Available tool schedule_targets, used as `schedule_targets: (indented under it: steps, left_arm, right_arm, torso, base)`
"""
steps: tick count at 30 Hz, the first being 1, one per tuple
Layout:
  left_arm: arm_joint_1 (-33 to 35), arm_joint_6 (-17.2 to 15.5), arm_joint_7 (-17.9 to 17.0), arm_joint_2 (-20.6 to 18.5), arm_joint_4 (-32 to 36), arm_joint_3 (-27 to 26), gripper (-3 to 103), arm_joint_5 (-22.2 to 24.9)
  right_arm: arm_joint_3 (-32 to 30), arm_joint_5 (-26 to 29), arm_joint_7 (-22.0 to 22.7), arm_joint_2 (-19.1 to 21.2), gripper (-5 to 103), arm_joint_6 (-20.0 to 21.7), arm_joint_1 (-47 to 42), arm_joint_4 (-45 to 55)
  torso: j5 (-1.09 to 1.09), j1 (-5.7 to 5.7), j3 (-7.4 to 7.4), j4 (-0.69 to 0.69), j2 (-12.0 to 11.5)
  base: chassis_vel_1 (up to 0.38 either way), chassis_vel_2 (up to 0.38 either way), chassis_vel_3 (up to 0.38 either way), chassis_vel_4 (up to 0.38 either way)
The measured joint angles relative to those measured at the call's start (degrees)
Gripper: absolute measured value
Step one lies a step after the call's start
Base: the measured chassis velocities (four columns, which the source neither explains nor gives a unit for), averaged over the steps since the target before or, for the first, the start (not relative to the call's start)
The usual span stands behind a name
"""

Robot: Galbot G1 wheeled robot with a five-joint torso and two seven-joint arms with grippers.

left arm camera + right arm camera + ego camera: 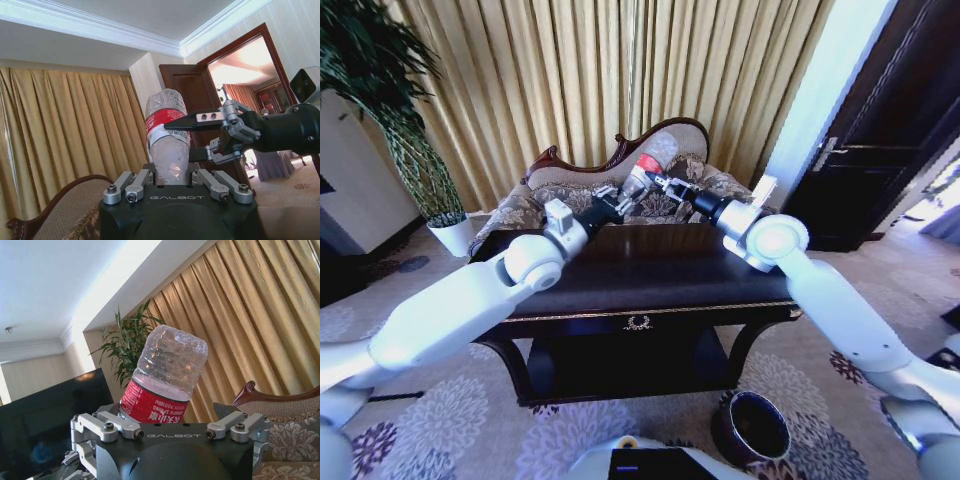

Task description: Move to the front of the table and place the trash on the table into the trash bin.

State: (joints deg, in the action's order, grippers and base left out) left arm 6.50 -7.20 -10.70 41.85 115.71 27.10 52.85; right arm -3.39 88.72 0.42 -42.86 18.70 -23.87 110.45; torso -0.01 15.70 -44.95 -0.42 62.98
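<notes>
From the head view, both white arms reach forward over the dark glossy wooden console table (650,270) with its gold emblem; the left gripper (616,203) and the right gripper (672,187) meet above the far edge, and between them the clear plastic bottle with the red-white label (645,172) stands up in the air, well above the tabletop; the small round maroon trash bin (752,428) sits on the carpet by the table's right front leg, well apart from the bottle.

In the left wrist view the bottle (167,137) rises upside down from the left gripper (172,182), whose jaws are closed on its lower part; the right gripper (200,137) comes in from the side with one finger (200,120) across the label; a hand-over, by the look of it.

In the right wrist view the bottle (164,377) leans in front of the right gripper (177,422); whether its jaws actually pinch I cannot tell.

The bottle looks empty, so light, thin-walled and springy, slippery on the bare plastic; the labelled band seems the firmer hold.
</notes>
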Motion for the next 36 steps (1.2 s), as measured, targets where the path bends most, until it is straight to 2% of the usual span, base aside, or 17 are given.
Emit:
schedule_targets:
  steps: [9, 19, 21, 22, 26, 27, 28, 29, 31, 33, 35, 36]
  left_arm:
    - [0.3, 0.0, -0.1, -0.3, 0.4, 0.0, 28, 0.1]
    - [-0.3, -0.3, -0.4, 1.4, 0.7, 2.8, 28, 0.1]
    - [0.0, -0.4, -0.4, 1.3, 0.8, 2.9, 28, 0.0]
    - [0.0, -0.4, -0.4, 1.3, 0.8, 2.9, 28, 0.0]
    - [0.1, -0.4, -0.5, 1.4, 0.5, 3.0, 28, -0.1]
    - [0.1, -0.4, -0.5, 1.4, 0.5, 3.0, 28, -0.1]
    - [0.1, -0.4, -0.6, 1.5, 0.5, 2.9, 28, -0.1]
    - [0.1, -0.4, -0.6, 1.6, 0.4, 2.9, 28, -0.1]
    - [0.2, -0.4, -0.6, 1.6, 0.4, 2.8, 28, -0.1]
    - [0.3, -0.4, -0.6, 1.6, 0.4, 2.8, 28, -0.1]
    - [0.9, -0.4, -0.8, 1.3, 0.8, 2.5, 28, -0.1]
    - [1.0, -0.6, -1.0, 1.2, 1.0, 2.4, 28, -0.1]
  right_arm:
    - [-0.7, 0.1, 0.0, 0.3, 100, 0.1, -0.6, 0.5]
    - [-1.0, -0.1, -0.1, 0.3, 100, 0.1, -1.0, 0.4]
    - [-1.5, -0.3, -0.3, 0.4, 92, 0.1, -1.5, 0.3]
    - [-1.5, -0.3, -0.3, 0.4, 92, 0.1, -1.5, 0.3]
    - [-2.0, -0.8, -1.2, 0.4, 70, -0.1, -2.0, -0.2]
    - [-2.0, -0.8, -1.2, 0.4, 70, -0.1, -2.0, -0.2]
    - [-1.9, -0.9, -1.5, 0.4, 65, -0.2, -2.0, -0.3]
    - [-1.9, -0.9, -1.6, 0.4, 65, -0.2, -2.0, -0.4]
    - [-1.7, -1.0, -1.8, 0.4, 58, -0.3, -1.8, -0.5]
    - [-1.7, -1.1, -1.9, 0.4, 58, -0.4, -1.8, -0.6]
    - [-1.5, -1.3, -2.2, 0.4, 49, -0.4, -1.8, -0.6]
    - [-1.5, -1.3, -2.3, 0.4, 49, -0.4, -1.8, -0.6]
  torso:
    - [0.00, 0.00, 0.00, 0.01, 0.0]
    - [0.00, 0.00, 0.00, -0.01, 0.0]
    - [0.00, 0.00, 0.00, 0.00, 0.0]
    - [0.00, 0.00, 0.00, 0.00, 0.0]
    - [0.00, 0.00, 0.00, 0.00, 0.0]
    - [0.00, 0.00, 0.00, 0.00, 0.0]
    - [0.00, 0.00, 0.00, 0.00, 0.0]
    - [0.00, 0.00, 0.00, 0.00, 0.0]
    - [0.00, 0.00, 0.00, 0.00, 0.0]
    - [0.00, 0.00, 0.00, 0.00, 0.0]
    - [0.00, 0.00, 0.00, 0.00, 0.0]
    - [0.00, 0.00, 0.00, 0.00, 0.0]
  base:
    - [0.000, 0.000, 0.000, 0.000]
    - [0.000, 0.000, 0.000, 0.000]
    - [0.000, 0.000, 0.000, 0.000]
    - [0.000, 0.000, 0.000, 0.000]
    - [0.000, 0.000, 0.000, 0.000]
    - [0.000, 0.000, 0.000, 0.000]
    - [0.000, 0.000, 0.000, 0.000]
    - [0.000, 0.000, 0.000, 0.000]
    - [0.000, 0.000, 0.000, 0.000]
    - [0.000, 0.000, 0.000, 0.000]
    - [0.000, 0.000, 0.000, 0.000]
    - [0.000, 0.000, 0.000, 0.000]
